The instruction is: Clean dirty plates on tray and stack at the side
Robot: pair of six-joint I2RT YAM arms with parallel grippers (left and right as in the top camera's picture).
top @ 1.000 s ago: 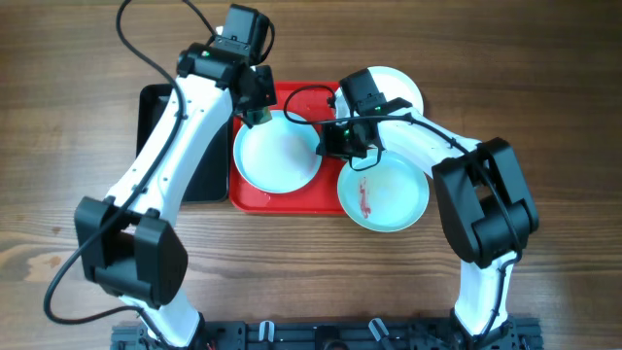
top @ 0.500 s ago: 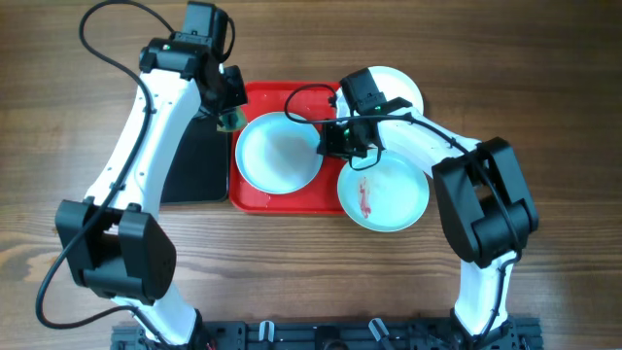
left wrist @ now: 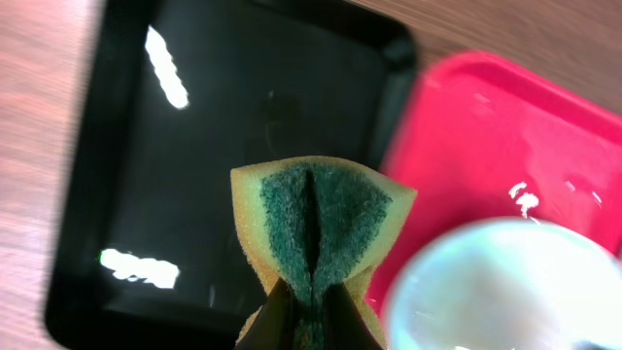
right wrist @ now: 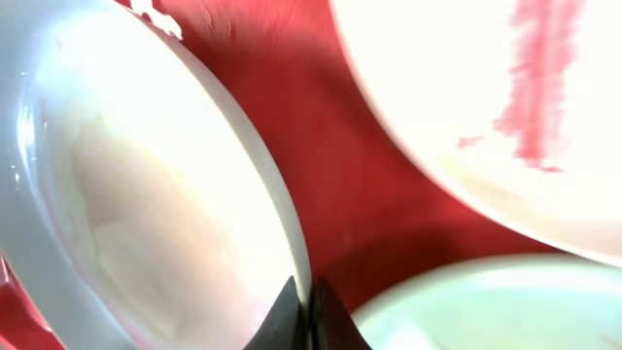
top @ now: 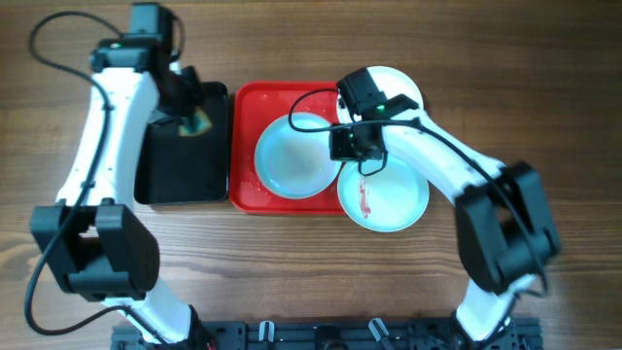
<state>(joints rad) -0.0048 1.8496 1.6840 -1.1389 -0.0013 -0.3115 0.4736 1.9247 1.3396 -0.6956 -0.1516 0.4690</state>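
A: Overhead: right gripper (top: 348, 156) pinches a plate (top: 292, 156) by its rim on the tray (top: 253, 102); lift it level, then sideways.
B: The streaked plate (top: 389, 199) sits just beside it; the white plate (top: 400, 86) is behind.
A: Left wrist: left gripper (left wrist: 309, 316) clamps a sponge (left wrist: 316, 219) over the black tray (left wrist: 194, 146).
B: Right wrist: thin rim grip; it may slip.

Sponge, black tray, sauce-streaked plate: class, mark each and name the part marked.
sponge (left wrist: 340, 214), left wrist view, green scouring face.
black tray (top: 185, 170), overhead view, bare floor.
sauce-streaked plate (top: 398, 194), overhead view, clean inner surface right of the streak.
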